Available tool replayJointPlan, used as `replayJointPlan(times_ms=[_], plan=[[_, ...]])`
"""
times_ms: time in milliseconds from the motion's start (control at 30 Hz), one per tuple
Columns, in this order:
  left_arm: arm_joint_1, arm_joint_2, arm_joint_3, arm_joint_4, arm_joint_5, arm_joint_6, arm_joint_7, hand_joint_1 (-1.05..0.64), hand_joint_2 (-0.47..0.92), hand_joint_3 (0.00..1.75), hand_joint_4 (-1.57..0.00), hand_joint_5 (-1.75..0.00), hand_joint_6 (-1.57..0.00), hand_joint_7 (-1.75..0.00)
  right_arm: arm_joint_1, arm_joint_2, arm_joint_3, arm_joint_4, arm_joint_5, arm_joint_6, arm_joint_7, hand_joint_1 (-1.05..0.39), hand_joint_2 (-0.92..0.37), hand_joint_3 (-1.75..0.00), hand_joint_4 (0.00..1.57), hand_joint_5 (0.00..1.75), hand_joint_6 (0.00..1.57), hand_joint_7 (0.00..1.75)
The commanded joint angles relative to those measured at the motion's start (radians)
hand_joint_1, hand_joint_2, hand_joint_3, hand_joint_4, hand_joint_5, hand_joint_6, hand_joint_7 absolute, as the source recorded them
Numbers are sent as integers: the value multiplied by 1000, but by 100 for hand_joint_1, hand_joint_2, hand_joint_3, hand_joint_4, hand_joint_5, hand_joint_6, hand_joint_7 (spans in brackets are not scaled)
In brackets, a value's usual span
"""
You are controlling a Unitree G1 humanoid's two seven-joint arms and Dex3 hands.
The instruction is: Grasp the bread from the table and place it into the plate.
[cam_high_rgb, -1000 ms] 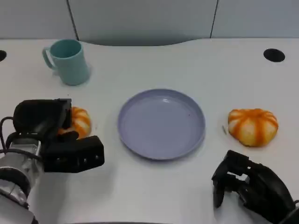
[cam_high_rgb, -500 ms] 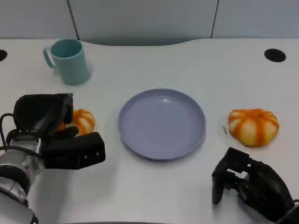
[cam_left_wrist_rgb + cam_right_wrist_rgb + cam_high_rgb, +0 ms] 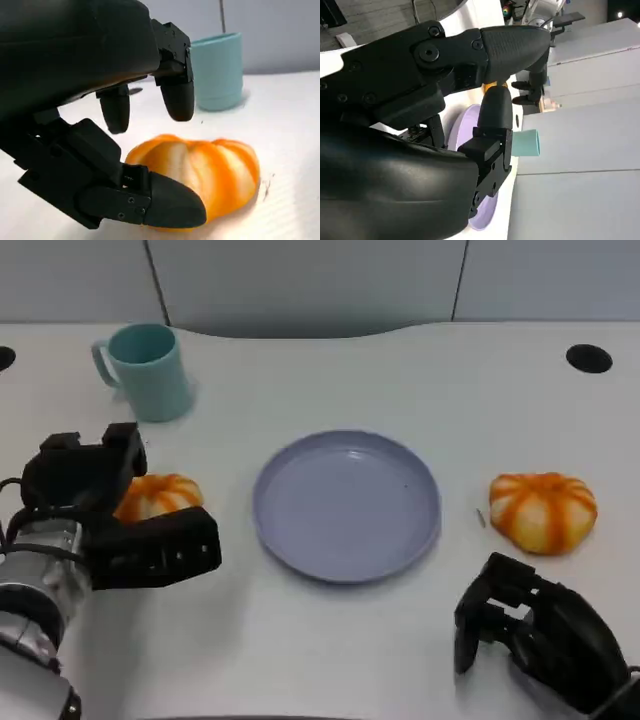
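Now left hand point(image 3: 110, 515) is straddling the near bread point(image 3: 157, 496) on the bench point(image 3: 330, 640), fingers spread, not visibly gripping. Plate point(image 3: 345, 504) is sitting bare; lift and placing remaining. Second bread point(image 3: 542, 510) is lying to the right of it. Right hand point(image 3: 535, 635) is resting curled, holding nothing.

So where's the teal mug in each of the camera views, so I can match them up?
Head view: the teal mug stands at upper left, beyond the left hand.
Left wrist view: the mug is at upper right, behind the bread.
Right wrist view: it appears sideways at centre right.
Shared landmark: the bread by the left hand, apart from the mug.
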Motion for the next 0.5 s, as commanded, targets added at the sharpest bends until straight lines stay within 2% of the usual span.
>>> replayJointPlan(times_ms=[33,133,200,233,500], plan=[[-23,11,10,3,-15,10,-28,-105,82,25,0,-175,0,-135,-7,-6,-8,5,8,-15,8,-69,-92,-31,56,175,44,141],[-32,1,18,5,-26,27,-100,-105,88,20,0,-175,0,-140,0,-9,-2,-12,2,-8,4,-70,-92,-30,56,175,44,140],[-35,-4,18,5,-29,33,-121,-105,91,17,0,-175,0,-166,3,-10,0,-16,-4,-15,0,-70,-92,-31,57,175,44,140],[-36,-5,18,4,-29,35,-125,-105,92,17,0,-175,0,-170,4,-10,1,-18,-6,-18,-4,-70,-92,-31,58,175,44,140],[-39,-27,13,6,-28,60,-157,-105,92,16,0,-175,0,-175,11,-5,-3,-37,16,3,10,-69,-92,-31,59,175,45,139]])
